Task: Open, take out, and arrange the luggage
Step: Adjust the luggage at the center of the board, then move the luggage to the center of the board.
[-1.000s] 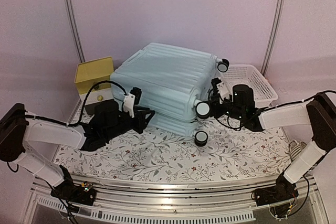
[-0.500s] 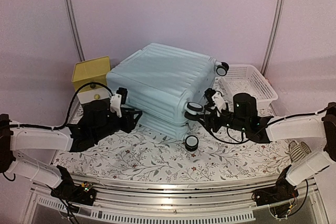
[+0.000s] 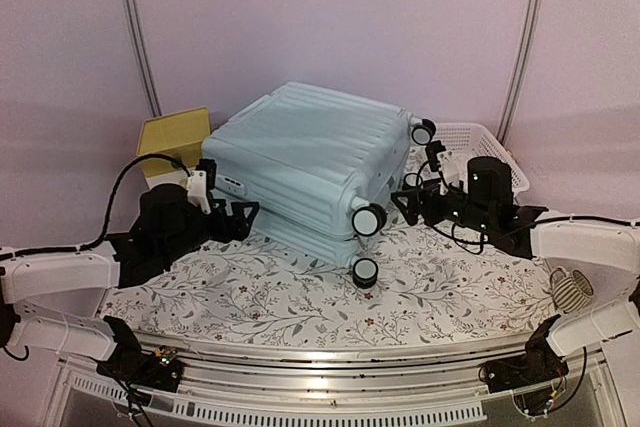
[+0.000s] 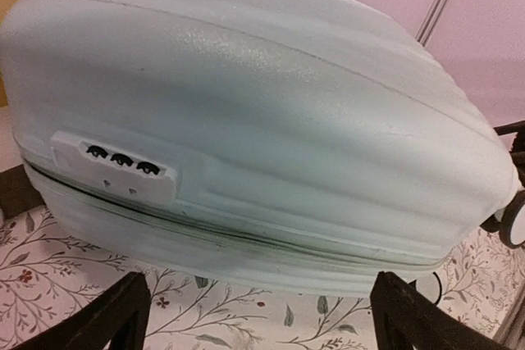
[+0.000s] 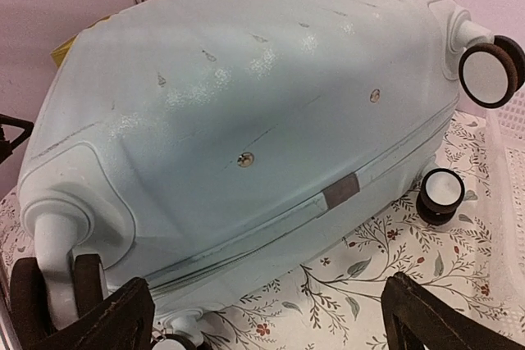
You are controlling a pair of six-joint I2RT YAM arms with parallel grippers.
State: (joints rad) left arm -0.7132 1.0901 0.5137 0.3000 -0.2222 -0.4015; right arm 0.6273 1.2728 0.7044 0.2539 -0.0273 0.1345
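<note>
The luggage (image 3: 310,162) lies closed on its side at the back middle of the flowered worktop (image 3: 300,297). Its two shell halves are stacked one over the other, and the seam (image 4: 246,239) runs round its waist. The left jaws stand released and wide. Their fingertips (image 4: 107,317) are near the end with the combination lock (image 4: 119,161) but apart from it. The right jaws are likewise spread and empty, with fingertips (image 5: 426,317) short of the end that carries the caster wheels (image 3: 368,219). Nothing is gripped on either side.

The likeliest trouble is that the case moves instead of opening. The shell is smooth, curved and ribbed, which gives thin fingers little purchase, so a pry at the seam could skid off. If only one arm pushes, the whole case may slide or pivot across the cloth. It could go leftward into the yellow-topped box (image 3: 175,137), which sits just beside its left end, or rightward against the white lattice basket (image 3: 495,152).

Whether the lock is released cannot be told from these views. If it holds, lifting the upper half would haul the entire case up and perhaps tip it. The right jaws could also catch on a wheel stem rather than the seam. A half-raised lid, being large, could fall shut on a finger if the hold slips.
</note>
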